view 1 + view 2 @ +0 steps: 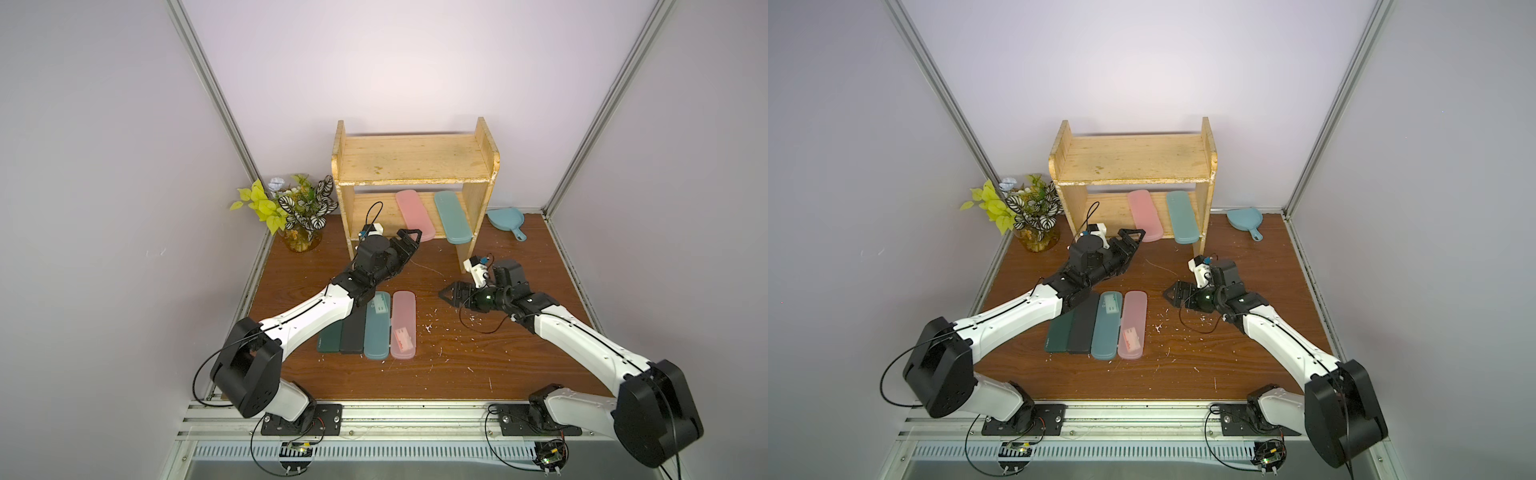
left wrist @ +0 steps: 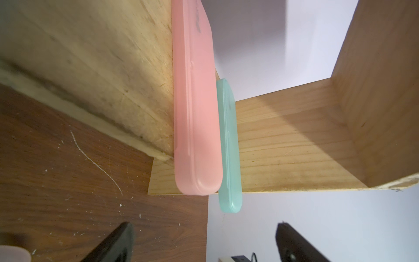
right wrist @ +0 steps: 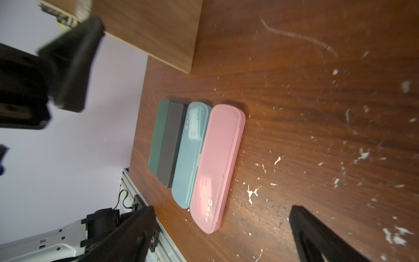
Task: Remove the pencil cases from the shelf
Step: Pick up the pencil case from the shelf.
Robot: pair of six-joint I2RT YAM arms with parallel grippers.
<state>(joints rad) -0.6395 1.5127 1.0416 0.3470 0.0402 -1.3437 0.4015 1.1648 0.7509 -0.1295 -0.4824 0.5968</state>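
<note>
On the shelf (image 1: 415, 160) lie pink case (image 1: 414, 215) and teal case (image 1: 453, 216); left claw (image 1: 410, 237) wide; right claw (image 1: 451, 293) wide.

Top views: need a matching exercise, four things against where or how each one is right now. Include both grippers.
Things:
1. dark green case
2. dustpan
3. left gripper
4. right gripper

Places and states:
A. open, over bare table
B. open, at the front end of the pink case on the shelf
C. end of the row of four, beside the black case
D. by the back wall, right of the shelf

Pairs: 1-C, 2-D, 3-B, 4-A
</note>
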